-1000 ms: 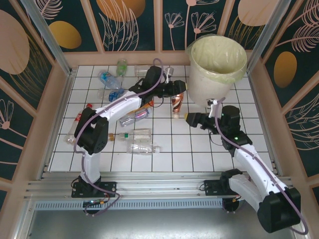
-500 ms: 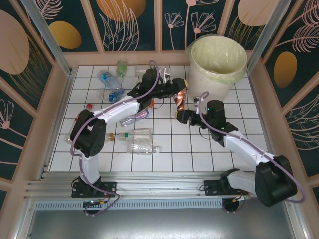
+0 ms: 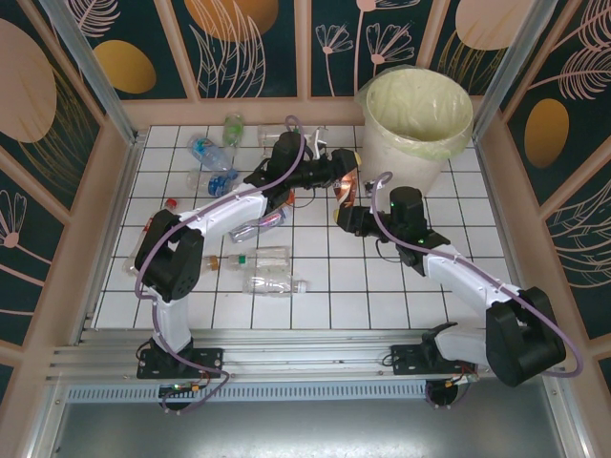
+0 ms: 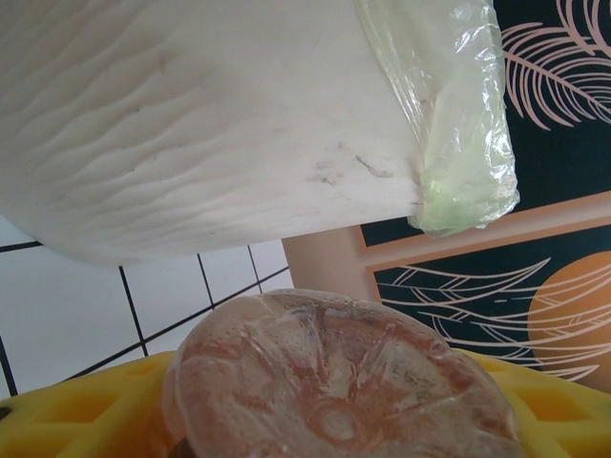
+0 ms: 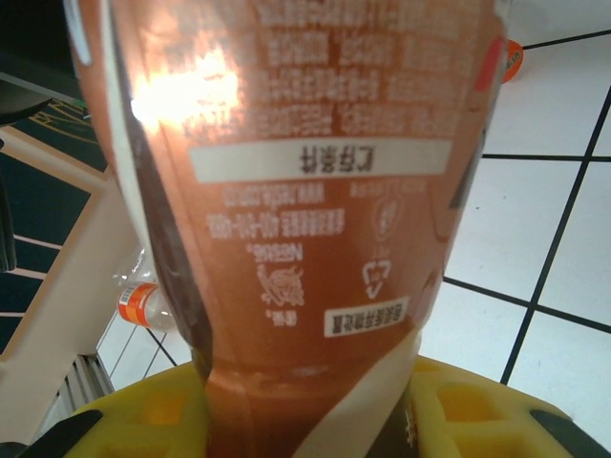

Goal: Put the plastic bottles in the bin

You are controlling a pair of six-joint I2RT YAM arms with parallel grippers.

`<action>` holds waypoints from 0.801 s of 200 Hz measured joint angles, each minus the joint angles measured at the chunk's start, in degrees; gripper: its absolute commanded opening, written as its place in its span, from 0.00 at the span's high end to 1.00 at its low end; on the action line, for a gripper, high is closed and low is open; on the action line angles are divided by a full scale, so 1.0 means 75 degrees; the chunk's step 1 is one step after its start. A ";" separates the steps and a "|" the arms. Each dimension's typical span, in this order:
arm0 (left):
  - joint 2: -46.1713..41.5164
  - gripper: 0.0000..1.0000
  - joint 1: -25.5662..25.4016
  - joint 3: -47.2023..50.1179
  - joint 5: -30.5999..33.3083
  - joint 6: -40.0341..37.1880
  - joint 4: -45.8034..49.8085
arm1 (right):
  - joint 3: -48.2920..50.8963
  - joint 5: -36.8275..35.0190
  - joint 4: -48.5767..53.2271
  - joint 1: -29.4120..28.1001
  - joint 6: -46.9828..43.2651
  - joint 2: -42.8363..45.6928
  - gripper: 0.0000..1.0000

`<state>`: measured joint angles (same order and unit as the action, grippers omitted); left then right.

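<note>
Pinching fingers (image 5: 143,420): of right gripper (image 3: 345,212), closed on brown-labelled bottle (image 5: 296,191).
Left gripper (image 3: 340,177): fingers flank bottle base; grip cannot be told.
Bin (image 3: 399,167): at bottle's 2 o'clock, top view.

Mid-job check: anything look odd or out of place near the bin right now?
The brown-labelled clear plastic bottle is up off the tiles between the left gripper and right gripper at once, beside the round cream-white bin rather than over its opening. Nothing looks spilled or broken.
</note>
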<state>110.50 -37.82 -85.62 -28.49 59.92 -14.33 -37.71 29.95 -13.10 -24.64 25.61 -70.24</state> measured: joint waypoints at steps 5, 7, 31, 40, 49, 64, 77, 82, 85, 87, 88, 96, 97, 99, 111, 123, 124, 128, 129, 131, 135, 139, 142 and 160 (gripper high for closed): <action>0.0000 0.14 0.0000 -0.0003 -0.0006 -0.0032 0.0000 | -0.0006 -0.0003 0.0026 0.0000 -0.0006 0.0009 0.77; 0.0000 0.12 0.0000 -0.0006 -0.0003 0.0000 0.0000 | -0.0012 -0.0023 0.0041 0.0000 0.0003 0.0015 0.77; 0.0003 0.01 0.0000 -0.0224 -0.0090 -0.0006 0.0029 | -0.0122 -0.0175 0.0321 0.0000 -0.0052 0.0131 0.77; 0.0017 0.02 0.0000 -0.0475 -0.0102 -0.0044 0.0149 | -0.0210 -0.0224 0.0519 0.0000 -0.0137 0.0213 0.77; 0.0052 0.01 0.0000 -0.0857 -0.0114 -0.0082 0.0259 | -0.0323 -0.0277 0.0679 0.0003 -0.0224 0.0300 0.77; 0.0090 0.01 0.0000 -0.1486 -0.0117 -0.0181 0.0411 | -0.0673 -0.0411 0.0889 0.0041 -0.0388 0.0487 0.77; 0.0105 0.01 0.0000 -0.2040 -0.0108 -0.0294 0.0501 | -0.0959 -0.0455 0.1081 0.0079 -0.0516 0.0682 0.77; 0.0105 0.02 0.0003 -0.2250 -0.0108 -0.0335 0.0548 | -0.1058 -0.0466 0.1163 0.0093 -0.0574 0.0752 0.77; 0.0102 0.01 0.0009 -0.2361 -0.0093 -0.0373 0.0562 | -0.1125 -0.0475 0.1218 0.0111 -0.0603 0.0807 0.77; 0.0102 0.02 0.0009 -0.2439 -0.0087 -0.0388 0.0571 | -0.1151 -0.0472 0.1230 0.0122 -0.0615 0.0828 0.77; 0.0102 0.01 0.0009 -0.2463 -0.0085 -0.0388 0.0571 | -0.1177 -0.0472 0.1259 0.0128 -0.0627 0.0842 0.77; 0.0096 0.01 0.0009 -0.2669 -0.0061 -0.0463 0.0571 | -0.1326 -0.0469 0.1408 0.0189 -0.0699 0.0933 0.77; 0.0090 0.01 0.0009 -0.2684 -0.0055 -0.0472 0.0574 | -0.1352 -0.0472 0.1434 0.0204 -0.0717 0.0950 0.77; 0.0079 0.01 0.0009 -0.2713 -0.0050 -0.0504 0.0571 | -0.1387 -0.0472 0.1486 0.0230 -0.0726 0.0973 0.77; -0.0020 0.01 0.0029 -0.2748 0.0032 -0.0609 0.0595 | -0.1582 -0.0475 0.1775 0.0393 -0.0810 0.1075 0.77; -0.0163 0.01 0.0041 -0.2629 0.0096 -0.0749 0.0632 | -0.1778 -0.0472 0.2095 0.0621 -0.0912 0.1137 0.77; -0.0195 0.01 0.0047 -0.2608 0.0102 -0.0766 0.0647 | -0.1789 -0.0472 0.2113 0.0638 -0.0918 0.1142 0.77; -0.0248 0.01 0.0050 -0.2547 0.0128 -0.0816 0.0670 | -0.1868 -0.0469 0.2250 0.0726 -0.0968 0.1154 0.77; -0.0259 0.01 0.0052 -0.2532 0.0131 -0.0828 0.0679 | -0.1880 -0.0472 0.2267 0.0740 -0.0973 0.1154 0.77; -0.0306 0.01 0.0058 -0.2495 0.0149 -0.0863 0.0697 | -0.1920 -0.0475 0.2320 0.0781 -0.0988 0.1160 0.77; -0.0370 0.01 0.0058 -0.2422 0.0169 -0.0918 0.0720 | -0.2002 -0.0472 0.2439 0.0863 -0.1026 0.1160 0.77; -0.0452 0.01 0.0058 -0.2349 0.0195 -0.0982 0.0749 | -0.2075 -0.0478 0.2530 0.0930 -0.1058 0.1160 0.77; -0.0501 0.01 0.0058 -0.2285 0.0207 -0.1032 0.0752 | -0.2154 -0.0472 0.2629 0.0994 -0.1096 0.1160 0.77; -0.0915 0.01 0.0082 -0.1915 0.0216 -0.1448 0.0863 | -0.2602 -0.0495 0.3080 0.1332 -0.1268 0.1157 0.76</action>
<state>103.63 -37.21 -99.98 -26.87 49.06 -7.86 -57.23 26.24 10.00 -14.66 16.10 -61.56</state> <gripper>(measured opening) 0.985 0.355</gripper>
